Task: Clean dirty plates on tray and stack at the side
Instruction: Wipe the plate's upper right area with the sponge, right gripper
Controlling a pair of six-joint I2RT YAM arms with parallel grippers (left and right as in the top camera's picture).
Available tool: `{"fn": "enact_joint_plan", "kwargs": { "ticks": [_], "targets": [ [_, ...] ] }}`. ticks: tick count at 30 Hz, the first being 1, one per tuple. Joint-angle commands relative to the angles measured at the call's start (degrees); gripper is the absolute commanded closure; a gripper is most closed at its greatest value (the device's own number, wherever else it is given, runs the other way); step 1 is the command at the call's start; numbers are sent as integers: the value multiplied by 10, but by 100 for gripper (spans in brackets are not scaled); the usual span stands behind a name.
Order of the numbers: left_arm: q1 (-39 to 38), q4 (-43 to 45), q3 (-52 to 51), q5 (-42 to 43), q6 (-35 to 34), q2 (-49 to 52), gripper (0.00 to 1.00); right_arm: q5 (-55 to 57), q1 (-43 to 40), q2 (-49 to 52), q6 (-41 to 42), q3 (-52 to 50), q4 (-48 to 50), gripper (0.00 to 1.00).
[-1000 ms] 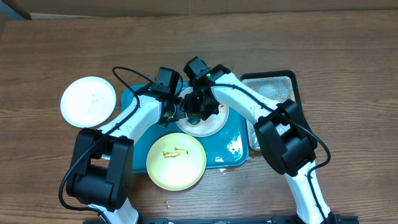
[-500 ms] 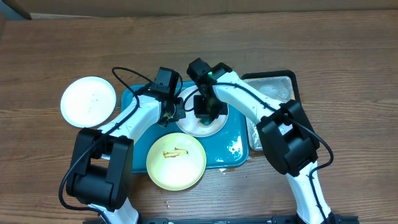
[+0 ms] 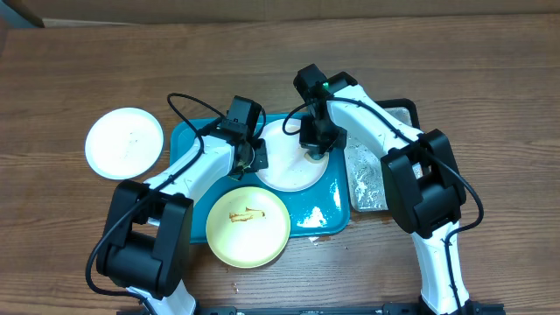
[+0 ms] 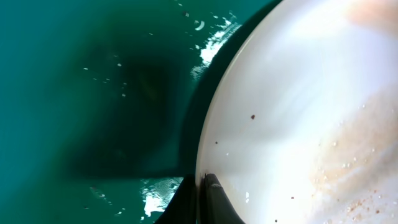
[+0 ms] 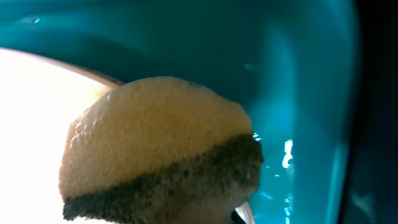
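Note:
A white plate (image 3: pixel 289 162) lies on the teal tray (image 3: pixel 328 206), with faint brown smears in the left wrist view (image 4: pixel 298 112). My left gripper (image 3: pixel 255 157) is shut on this plate's left rim, one finger (image 4: pixel 214 202) above it and one below. My right gripper (image 3: pixel 315 149) is shut on a yellow sponge (image 5: pixel 155 137) with a dark green scouring layer, at the plate's right edge (image 5: pixel 31 112). A yellow-green plate (image 3: pixel 248 226) with brown smears overlaps the tray's front edge. Another white plate (image 3: pixel 124 143) sits on the table to the left.
A black tray (image 3: pixel 389 131) with foamy water stands right of the teal tray, close to my right arm. Water drops lie on the teal tray (image 4: pixel 93 93). Bare wooden table (image 3: pixel 490 105) surrounds everything.
My right gripper has carried the sponge from the plate's middle to its right edge. My left gripper has kept its hold on the rim and shifted slightly right with the plate.

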Motion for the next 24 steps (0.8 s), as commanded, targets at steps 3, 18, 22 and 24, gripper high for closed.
{"fn": "enact_joint_plan", "kwargs": {
  "ticks": [3, 18, 22, 24],
  "targets": [
    [-1, -11, -7, -15, 3, 4, 96, 98, -19, 21, 21, -11, 0, 96],
    [-10, -25, -8, -19, 8, 4, 96, 79, -19, 21, 68, -11, 80, 96],
    [-10, -28, -8, -19, 8, 4, 96, 48, -19, 21, 68, -11, 117, 96],
    [-10, -30, -8, -19, 8, 4, 96, 20, -19, 21, 68, -11, 142, 96]
  ]
}}
